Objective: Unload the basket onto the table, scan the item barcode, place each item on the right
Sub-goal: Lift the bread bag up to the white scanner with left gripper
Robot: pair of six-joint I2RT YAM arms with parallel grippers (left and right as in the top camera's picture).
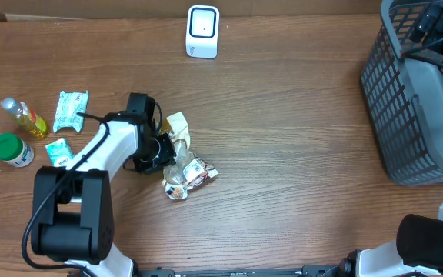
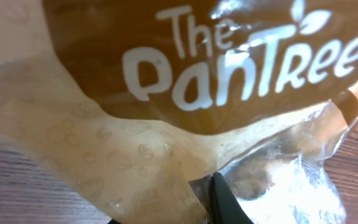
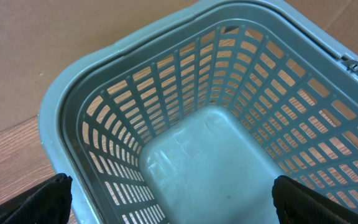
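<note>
Left arm reaches from lower left toward frame centre, wrist bent down. Left gripper (image 1: 162, 151) is on the PanTree snack bag (image 1: 184, 165) lying mid-table; it's clamped. Right gripper (image 3: 173, 196) spread wide, hanging over grey basket (image 3: 61, 109), upper right.

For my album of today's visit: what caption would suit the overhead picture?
Left gripper reaches a snack bag; the white scanner stands beyond, the grey basket off to the right.

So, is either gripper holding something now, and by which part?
The left gripper seems to pinch the snack bag by its clear side edge. The right gripper, open over the basket, holds nothing.
</note>
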